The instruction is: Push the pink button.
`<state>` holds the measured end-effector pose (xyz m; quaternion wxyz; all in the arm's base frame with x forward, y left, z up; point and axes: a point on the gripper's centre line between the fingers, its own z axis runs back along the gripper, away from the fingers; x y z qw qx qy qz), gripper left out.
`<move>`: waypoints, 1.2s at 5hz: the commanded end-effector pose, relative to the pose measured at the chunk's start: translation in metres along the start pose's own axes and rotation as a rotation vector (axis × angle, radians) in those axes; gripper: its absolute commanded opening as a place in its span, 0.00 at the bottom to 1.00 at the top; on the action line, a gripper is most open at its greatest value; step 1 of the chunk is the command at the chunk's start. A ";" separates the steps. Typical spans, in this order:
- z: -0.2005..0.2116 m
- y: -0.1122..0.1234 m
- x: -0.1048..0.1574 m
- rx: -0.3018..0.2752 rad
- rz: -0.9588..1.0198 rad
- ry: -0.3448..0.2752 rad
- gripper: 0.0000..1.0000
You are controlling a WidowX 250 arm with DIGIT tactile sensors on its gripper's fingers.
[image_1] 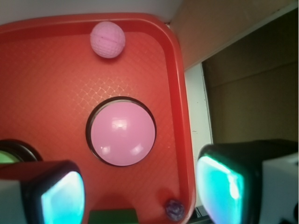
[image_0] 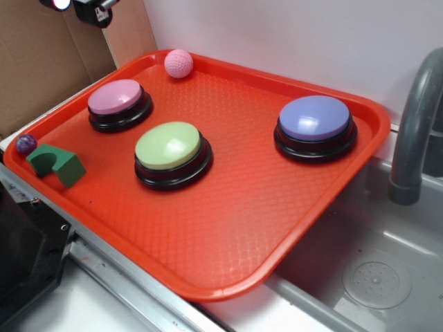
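Note:
The pink button (image_0: 116, 97) has a smooth pink dome on a black base and sits at the back left of the red tray (image_0: 235, 228). In the wrist view the pink button (image_1: 122, 133) lies straight below, a little ahead of the fingers. My gripper (image_1: 140, 193) hangs high above it, open and empty, with two teal-lit fingertips (image_1: 63, 198) wide apart. In the exterior view only the tips of the fingers show at the top left edge, one of them lit.
A green-topped button (image_0: 169, 146) and a blue button (image_0: 315, 119) stand on the tray. A dimpled pink ball (image_0: 178, 63) lies at the back rim (image_1: 108, 39). A green arch block (image_0: 57, 162) and a small purple ball (image_0: 26, 143) lie at the left corner. A sink and grey faucet (image_0: 415, 131) are at the right.

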<state>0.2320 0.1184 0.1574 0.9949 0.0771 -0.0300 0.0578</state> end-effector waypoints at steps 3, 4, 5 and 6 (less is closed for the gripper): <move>0.030 0.005 -0.005 0.016 0.022 -0.034 1.00; 0.035 0.004 -0.006 0.017 0.017 -0.050 1.00; 0.043 0.001 -0.007 0.026 -0.002 -0.075 1.00; 0.047 -0.001 -0.010 0.029 -0.009 -0.099 1.00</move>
